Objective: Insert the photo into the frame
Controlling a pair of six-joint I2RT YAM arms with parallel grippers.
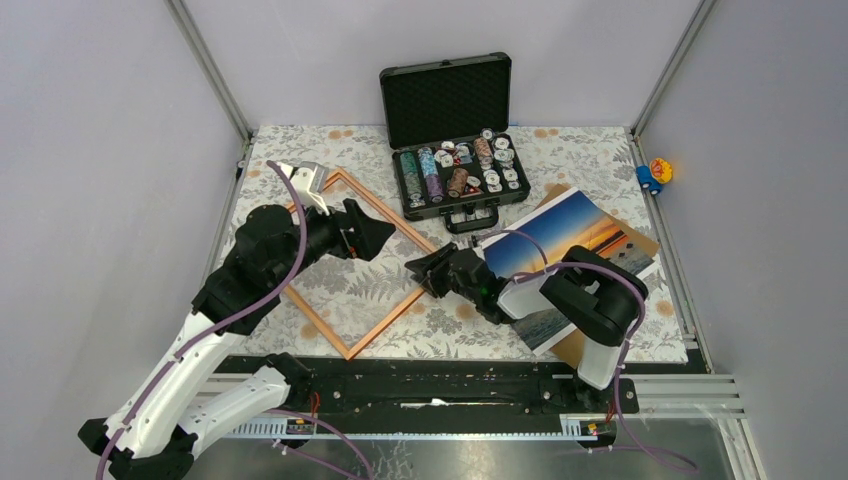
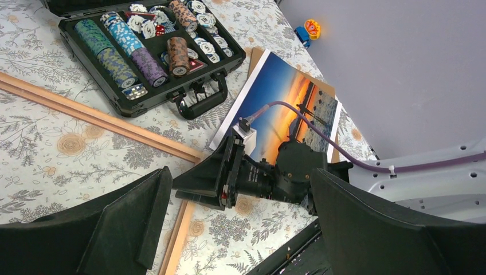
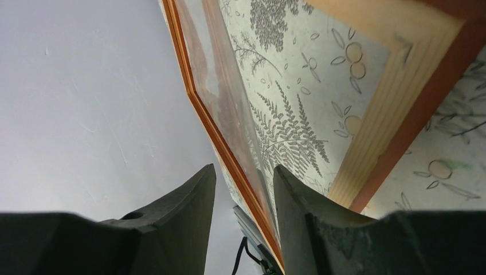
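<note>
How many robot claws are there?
2. The left gripper hangs open over the frame. The right gripper is at the frame's corner nearest the photo. None seem hidden.

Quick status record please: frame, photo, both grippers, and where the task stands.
frame: lying flat, no photo in it
photo: face up, right of frame
left gripper: open, over frame, holding nothing
right gripper: open, at frame's right corner, frame edge beside its fingers
task state: photo not yet in frame
</note>
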